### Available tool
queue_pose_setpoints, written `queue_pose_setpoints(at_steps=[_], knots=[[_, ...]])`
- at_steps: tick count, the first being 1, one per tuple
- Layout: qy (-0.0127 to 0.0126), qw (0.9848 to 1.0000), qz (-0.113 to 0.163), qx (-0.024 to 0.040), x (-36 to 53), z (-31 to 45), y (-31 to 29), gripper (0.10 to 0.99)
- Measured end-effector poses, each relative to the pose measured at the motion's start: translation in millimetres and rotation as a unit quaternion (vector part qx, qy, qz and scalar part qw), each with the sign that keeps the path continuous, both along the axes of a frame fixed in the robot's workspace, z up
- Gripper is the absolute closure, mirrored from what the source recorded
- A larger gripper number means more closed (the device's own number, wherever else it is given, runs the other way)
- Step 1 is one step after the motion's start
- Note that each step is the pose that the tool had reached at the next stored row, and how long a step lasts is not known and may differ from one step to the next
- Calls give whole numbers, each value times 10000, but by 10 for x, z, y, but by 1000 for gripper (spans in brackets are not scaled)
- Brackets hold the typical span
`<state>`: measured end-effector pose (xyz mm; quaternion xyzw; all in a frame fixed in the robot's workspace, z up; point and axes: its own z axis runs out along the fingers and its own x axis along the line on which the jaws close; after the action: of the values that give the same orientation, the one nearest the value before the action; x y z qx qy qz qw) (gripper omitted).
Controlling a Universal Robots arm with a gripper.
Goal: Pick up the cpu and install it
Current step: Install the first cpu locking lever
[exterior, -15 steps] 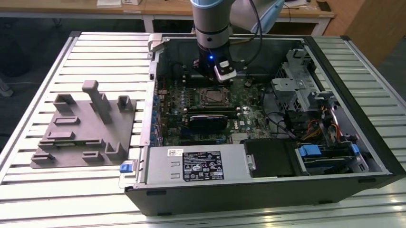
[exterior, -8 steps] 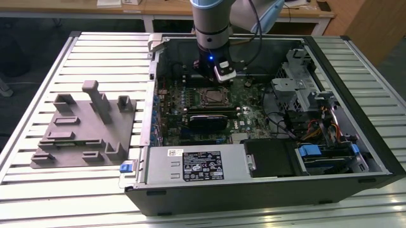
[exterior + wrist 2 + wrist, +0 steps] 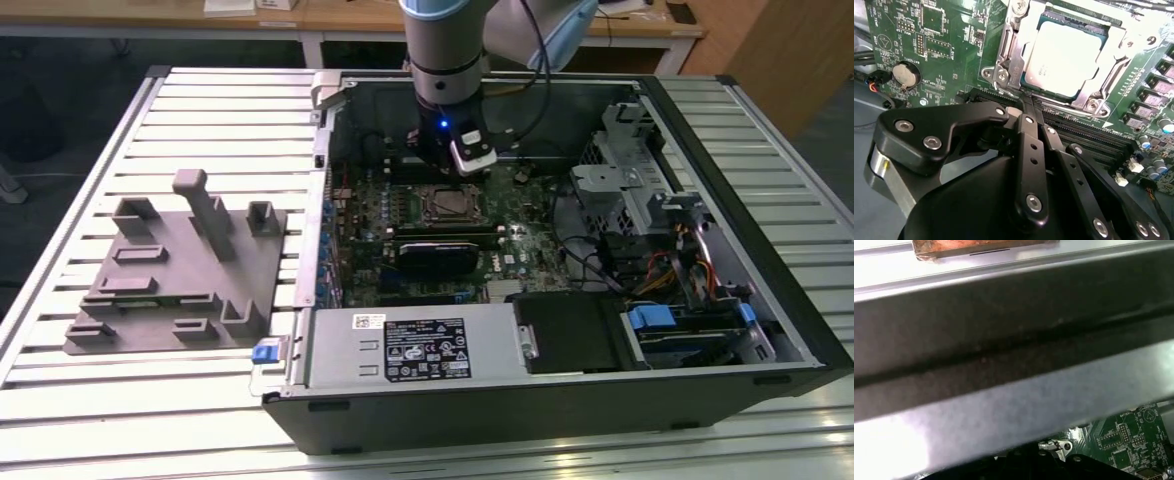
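The cpu (image 3: 1064,55), a pale silvery square chip, lies flat inside the metal socket frame (image 3: 1004,70) on the green motherboard (image 3: 949,55). In the second wrist view my gripper (image 3: 1026,100) hangs just off the socket's edge, its black fingers (image 3: 1030,150) pressed together with nothing between them. The exterior view shows the gripper (image 3: 447,170) inside the open computer case, slightly behind the socket (image 3: 450,203), where the chip itself is too small to make out.
A grey fixture plate (image 3: 180,270) with upright blocks lies on the slatted table at the exterior view's left. Memory slots (image 3: 1089,135), a coin battery (image 3: 906,75), cables and drive bays (image 3: 667,250) crowd the case. The case wall (image 3: 1014,340) looms close in the first wrist view.
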<state>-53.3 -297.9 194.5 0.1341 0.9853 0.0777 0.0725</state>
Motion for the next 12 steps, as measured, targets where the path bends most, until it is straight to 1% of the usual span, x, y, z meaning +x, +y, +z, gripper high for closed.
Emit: queue_pose_setpoints(at_steps=[7,12], knots=[[-1,10000,-1,-1,1,1,0,980],[-1,10000,0,-15,1,61,0,980]])
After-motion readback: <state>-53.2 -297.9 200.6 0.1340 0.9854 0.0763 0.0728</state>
